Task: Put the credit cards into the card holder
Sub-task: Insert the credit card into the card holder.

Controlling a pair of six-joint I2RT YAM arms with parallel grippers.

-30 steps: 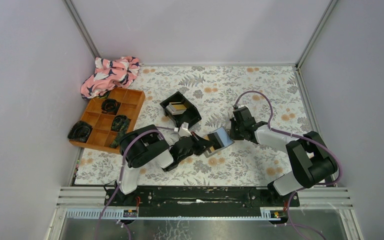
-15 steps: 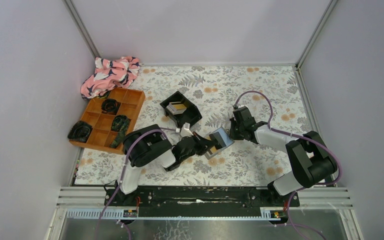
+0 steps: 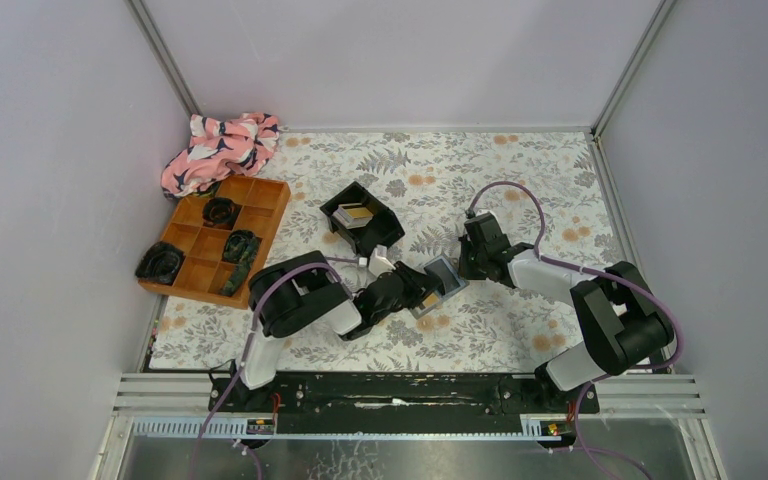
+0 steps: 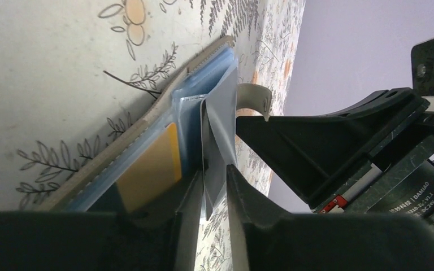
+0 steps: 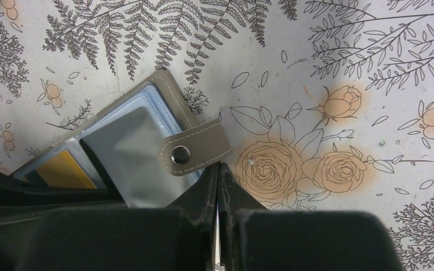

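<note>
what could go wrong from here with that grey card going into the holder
The grey card looks only partly seated in the card holder, and the jaws of the left pincer stand apart around it, so it may tip or slide out. The snap strap lies folded over the open holder beside the shut right pincer; it could snag the card if the holder shifts.

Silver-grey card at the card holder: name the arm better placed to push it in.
Left. The left gripper straddles the silver-grey card, already partway into the card holder. The right gripper is shut at the holder's edge beside the snap tab, seemingly steadying it.
</note>
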